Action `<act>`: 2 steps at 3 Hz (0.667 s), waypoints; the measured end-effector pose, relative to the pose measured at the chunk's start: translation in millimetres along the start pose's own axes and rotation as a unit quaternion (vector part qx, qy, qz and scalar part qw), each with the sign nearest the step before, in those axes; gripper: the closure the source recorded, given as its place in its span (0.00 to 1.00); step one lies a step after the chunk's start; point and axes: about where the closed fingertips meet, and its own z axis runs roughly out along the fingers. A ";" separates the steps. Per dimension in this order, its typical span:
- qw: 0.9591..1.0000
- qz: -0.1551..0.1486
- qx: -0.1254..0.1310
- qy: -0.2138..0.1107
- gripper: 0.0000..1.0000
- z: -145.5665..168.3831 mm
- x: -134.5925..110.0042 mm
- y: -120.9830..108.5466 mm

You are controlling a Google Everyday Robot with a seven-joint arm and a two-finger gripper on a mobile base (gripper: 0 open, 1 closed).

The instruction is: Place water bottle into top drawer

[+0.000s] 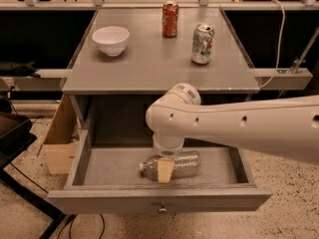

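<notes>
The water bottle (185,163), clear ribbed plastic, lies on its side on the floor of the open top drawer (159,199), near the front and with its cap end pointing left. The drawer is pulled out from under the grey table, and its small round knob (161,209) shows at the centre of the front panel. My gripper (165,165) hangs from the thick white arm (239,126), reaches down into the drawer and sits right at the bottle, straddling its left part. The arm hides the gripper's upper part.
On the grey table top (149,66) stand a white bowl (110,40), a red soda can (170,19) and a silver soda can (202,44). An open cardboard box (60,141) stands on the floor left of the drawer. A black frame (15,138) is at far left.
</notes>
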 end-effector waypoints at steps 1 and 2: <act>1.000 -0.020 0.018 -0.006 0.00 -57.3 -17.5 -6.5; 0.999 -0.016 0.045 -0.027 0.00 -127.4 -16.9 -12.4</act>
